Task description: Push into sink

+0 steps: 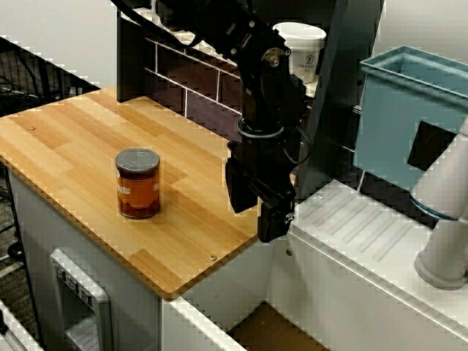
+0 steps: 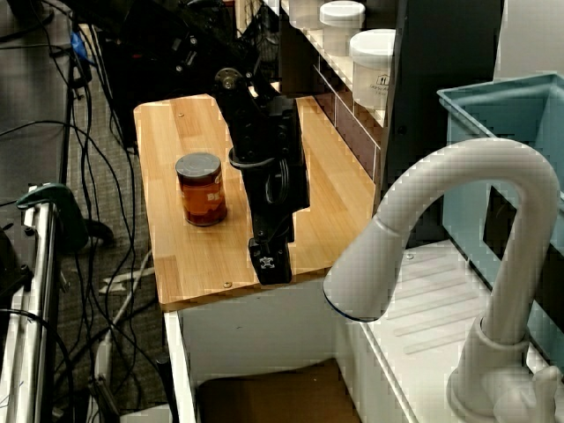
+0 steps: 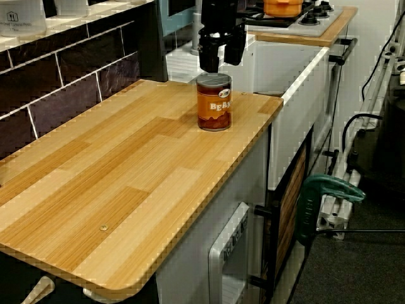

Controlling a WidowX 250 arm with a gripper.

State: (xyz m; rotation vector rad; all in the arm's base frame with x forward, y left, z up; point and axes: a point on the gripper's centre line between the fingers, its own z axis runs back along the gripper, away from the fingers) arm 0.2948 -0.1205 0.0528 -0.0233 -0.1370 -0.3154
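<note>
**Gripper at the counter edge, can not yet touched**

In the view from the front corner, we see the orange can standing upright at centre left on the wooden counter. The gripper hangs at centre frame, over the counter's edge nearest the sink, whose brown bottom shows at the lower edge. Can and gripper are well apart.

In the view past the tap, the can sits left of centre and the gripper points down just right of it, near the counter's lower edge; the sink opens below. We cannot tell here how the jaws stand.

In the view along the counter, the gripper appears at top centre, beyond the can, its two fingers apart and holding nothing.

We judge the push not yet begun. The gripper stands on the sink side, so it should next go around to the can's far side, low against its wall, then press it toward the sink.
</note>
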